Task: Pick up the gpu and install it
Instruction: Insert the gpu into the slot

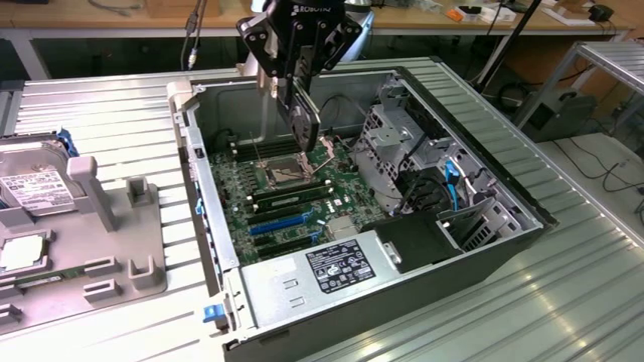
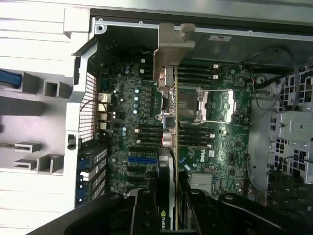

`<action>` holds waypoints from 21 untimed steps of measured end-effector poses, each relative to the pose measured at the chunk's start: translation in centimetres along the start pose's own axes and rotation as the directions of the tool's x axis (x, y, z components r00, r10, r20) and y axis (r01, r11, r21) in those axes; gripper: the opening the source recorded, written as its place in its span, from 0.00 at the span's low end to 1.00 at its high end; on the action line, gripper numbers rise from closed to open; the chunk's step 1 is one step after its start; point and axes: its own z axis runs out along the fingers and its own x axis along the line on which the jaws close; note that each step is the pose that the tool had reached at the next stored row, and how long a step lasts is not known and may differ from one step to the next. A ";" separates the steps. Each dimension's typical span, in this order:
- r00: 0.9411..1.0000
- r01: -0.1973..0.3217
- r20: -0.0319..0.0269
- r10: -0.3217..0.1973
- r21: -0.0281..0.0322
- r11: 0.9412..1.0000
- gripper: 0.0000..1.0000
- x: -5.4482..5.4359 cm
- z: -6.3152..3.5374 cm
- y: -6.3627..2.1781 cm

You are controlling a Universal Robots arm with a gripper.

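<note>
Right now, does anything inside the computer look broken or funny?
Nothing looks broken or spilled. The computer case lies on its side with its panel off, and the gpu hangs on edge in the fingers above the motherboard, not in a slot.

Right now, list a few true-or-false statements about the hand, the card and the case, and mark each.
The hand grips the gpu. True.
The gpu is already seated in its slot. False: it hangs above the motherboard.
The case lies on its side, open. True.
The hard drive sits inside the case. False: it rests on the grey fixture outside, at the exterior view's left.
</note>
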 end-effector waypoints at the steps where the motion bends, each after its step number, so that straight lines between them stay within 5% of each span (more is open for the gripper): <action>1: 1.000 0.004 0.000 -0.004 0.000 1.000 0.27 0.0 0.00 0.00; 21: 0.996 0.093 -0.004 -0.093 -0.002 0.996 0.27 0.0 0.00 0.00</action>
